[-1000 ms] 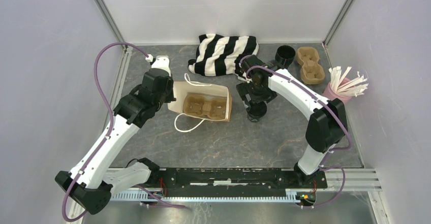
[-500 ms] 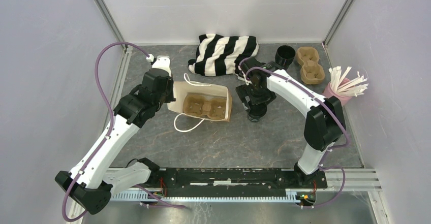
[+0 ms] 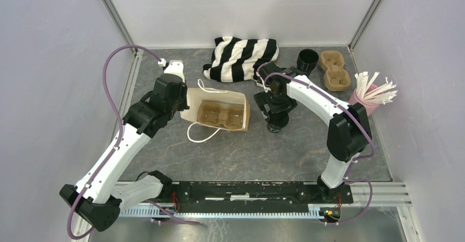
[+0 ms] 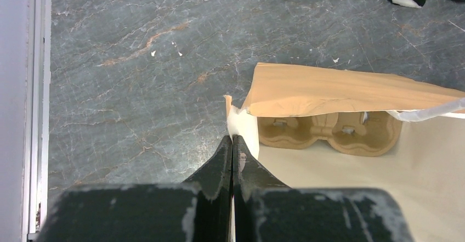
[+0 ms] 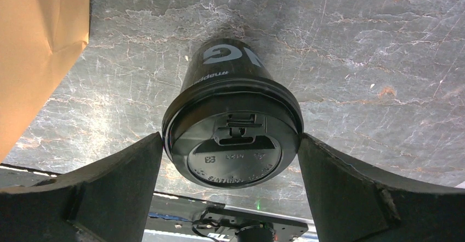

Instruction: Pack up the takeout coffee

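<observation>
Our left gripper [image 4: 232, 139] pinches the paper bag [image 4: 329, 91] by its rim, we judge to prop the mouth open over the cardboard tray [image 4: 329, 133] inside. Our right gripper [image 5: 230, 143] stands wide, flanking the lid of the coffee cup [image 5: 233, 118], ready to clamp. The cup stands upright on the grey marbled table [image 5: 384, 44], just right of the bag. Pale walls [image 3: 247, 6] enclose us.

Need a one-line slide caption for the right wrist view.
Open right claw straddles the lidded black disposable coffee cup on grey marbled tabletop, brown paper bag nearby.
</observation>
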`<move>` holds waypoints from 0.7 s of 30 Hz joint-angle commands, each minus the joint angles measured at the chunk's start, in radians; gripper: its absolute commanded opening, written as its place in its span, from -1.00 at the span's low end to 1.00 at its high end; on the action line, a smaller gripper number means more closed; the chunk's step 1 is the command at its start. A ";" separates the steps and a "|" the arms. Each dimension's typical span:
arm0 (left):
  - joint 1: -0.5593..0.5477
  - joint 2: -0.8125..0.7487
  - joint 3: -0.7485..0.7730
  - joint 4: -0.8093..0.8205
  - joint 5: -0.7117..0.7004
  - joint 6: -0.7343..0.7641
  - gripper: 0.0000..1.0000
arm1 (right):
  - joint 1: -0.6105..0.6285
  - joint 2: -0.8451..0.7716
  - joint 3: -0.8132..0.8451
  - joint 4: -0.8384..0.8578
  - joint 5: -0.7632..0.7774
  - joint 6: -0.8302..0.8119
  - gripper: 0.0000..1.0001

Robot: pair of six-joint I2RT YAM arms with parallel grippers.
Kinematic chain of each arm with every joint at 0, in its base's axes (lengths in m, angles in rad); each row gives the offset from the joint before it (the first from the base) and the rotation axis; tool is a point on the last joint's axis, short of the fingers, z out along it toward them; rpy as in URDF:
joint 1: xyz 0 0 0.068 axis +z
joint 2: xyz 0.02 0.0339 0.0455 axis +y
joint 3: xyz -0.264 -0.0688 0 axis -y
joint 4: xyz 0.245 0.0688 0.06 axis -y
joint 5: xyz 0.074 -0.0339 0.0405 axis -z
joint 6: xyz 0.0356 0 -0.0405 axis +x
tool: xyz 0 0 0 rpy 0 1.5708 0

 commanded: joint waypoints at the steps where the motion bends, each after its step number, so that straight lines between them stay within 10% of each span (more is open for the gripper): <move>1: 0.007 0.003 0.008 0.004 -0.014 0.042 -0.96 | -0.004 0.010 -0.008 0.015 0.020 -0.011 0.96; 21: 0.007 0.015 0.012 0.007 -0.005 0.044 -0.96 | -0.005 -0.028 0.027 -0.018 -0.017 -0.012 0.96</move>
